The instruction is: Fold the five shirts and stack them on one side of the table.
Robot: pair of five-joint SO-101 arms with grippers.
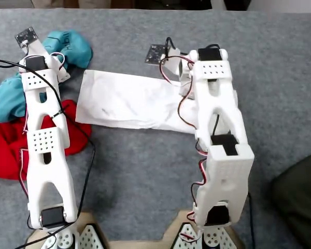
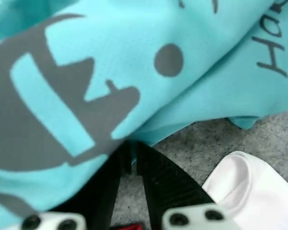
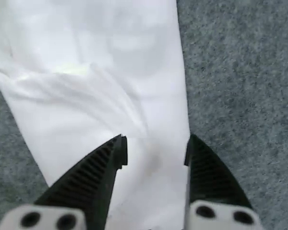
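- Shirts lie in several places. The white shirt [image 1: 124,101], folded into a long band, runs under the right pincer [image 3: 157,143] and on beyond its tips. The teal shirt [image 2: 134,57] bunches under the left pincer [image 2: 132,147]. A red shirt [image 1: 5,145] is heaped behind that pincer, back toward its arm's base.
- Right pincer: partly open and closing, one finger to each side, over the end of the white band. Whether the tips touch the cloth cannot be told.
- Left pincer: pressed almost together, with its tips at the teal hem. It looks to be nipping a fold of that cloth.
- No stack exists yet, so most of the task seems to lie ahead.
- Risk: if the right pincer closes on the top layer alone, lifting would likely peel the band open.
- Risk: the white band's other end lies just beside the left pincer, so hauling the teal shirt could catch and skew it.
- Risk: loose cables along both arms could catch on bunched cloth.
- Worktop [image 1: 145,171]: grey and felt-like, so it probably grips fabric and dragged folds may ruck.
- A dark cloth [image 1: 300,192] lies well off to the right pincer's outer side.
- Little of the room beyond the worktop can be made out.
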